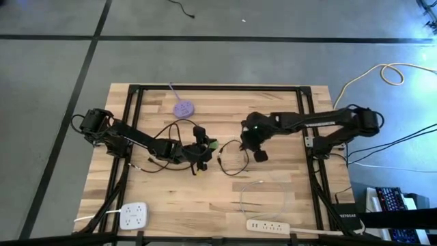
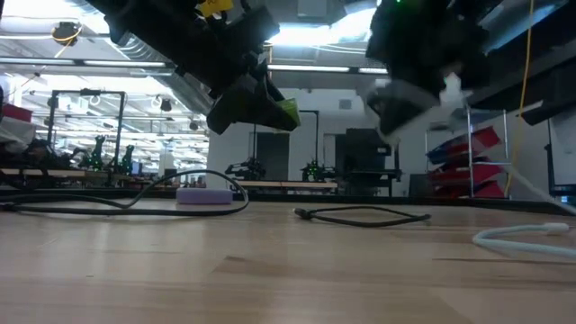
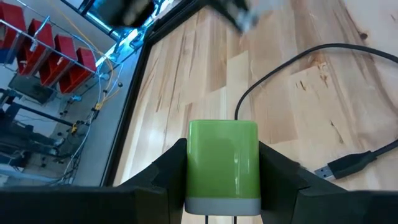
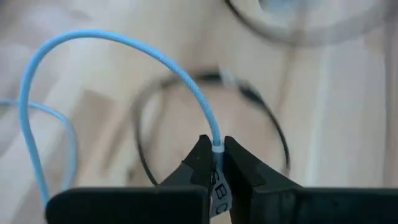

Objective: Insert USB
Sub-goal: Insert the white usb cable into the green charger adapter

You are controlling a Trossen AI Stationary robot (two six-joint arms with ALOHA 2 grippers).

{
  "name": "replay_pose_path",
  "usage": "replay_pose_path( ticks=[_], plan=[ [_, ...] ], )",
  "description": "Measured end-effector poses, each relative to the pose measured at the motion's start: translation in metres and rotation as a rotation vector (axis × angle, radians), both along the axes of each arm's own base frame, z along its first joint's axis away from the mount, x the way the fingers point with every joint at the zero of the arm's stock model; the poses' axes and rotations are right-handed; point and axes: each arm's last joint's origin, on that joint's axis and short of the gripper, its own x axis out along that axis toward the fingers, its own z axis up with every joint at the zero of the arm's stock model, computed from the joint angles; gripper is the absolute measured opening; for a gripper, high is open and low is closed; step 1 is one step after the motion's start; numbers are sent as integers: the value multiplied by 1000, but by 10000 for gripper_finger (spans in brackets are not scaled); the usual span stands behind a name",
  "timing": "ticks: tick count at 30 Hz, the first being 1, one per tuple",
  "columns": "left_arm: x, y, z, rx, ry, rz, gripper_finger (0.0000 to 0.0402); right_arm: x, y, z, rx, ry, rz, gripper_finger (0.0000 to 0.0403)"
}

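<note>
Wooden table (image 1: 205,198), both my arms raised over it. Left gripper (image 3: 224,186) clamps green charger (image 3: 222,158); right gripper (image 4: 216,171) pinches blue cable (image 4: 124,46) at its plug. Risk: thin grip lets plug twist, missing charger's port.

Light wood desk (image 1: 205,198) in a black frame. On it: purple disc (image 1: 183,108), black cable loop (image 1: 235,158), white cable coil (image 1: 263,198). Two white power strips (image 1: 134,216) on the near edge.
</note>
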Motion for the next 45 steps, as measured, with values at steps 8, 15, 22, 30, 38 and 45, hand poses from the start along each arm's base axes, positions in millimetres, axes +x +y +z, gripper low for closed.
replay_pose_path(
  ticks=[8, 15, 22, 30, 38, 45],
  plan=[
    [2, -2, 6, 67, -37, 13, 124, 14, 27, 24, 138, -401, 286, 0],
    [5, -25, 26, 184, -166, -141, 124, 10, 26, 28, 193, -768, 276, 0],
    [-7, -54, 62, 126, -374, -543, 124, -9, 30, 25, 331, -911, 416, 0],
    [-15, -63, 77, 150, -455, -676, 124, -19, 44, 31, 425, -977, 534, 0],
    [-14, -63, 78, 234, -461, -730, 124, -23, 60, 35, 472, -995, 602, 0],
    [-13, -54, 80, 456, -379, -518, 124, -17, 56, 37, 446, -1052, 304, 0]
  ],
)
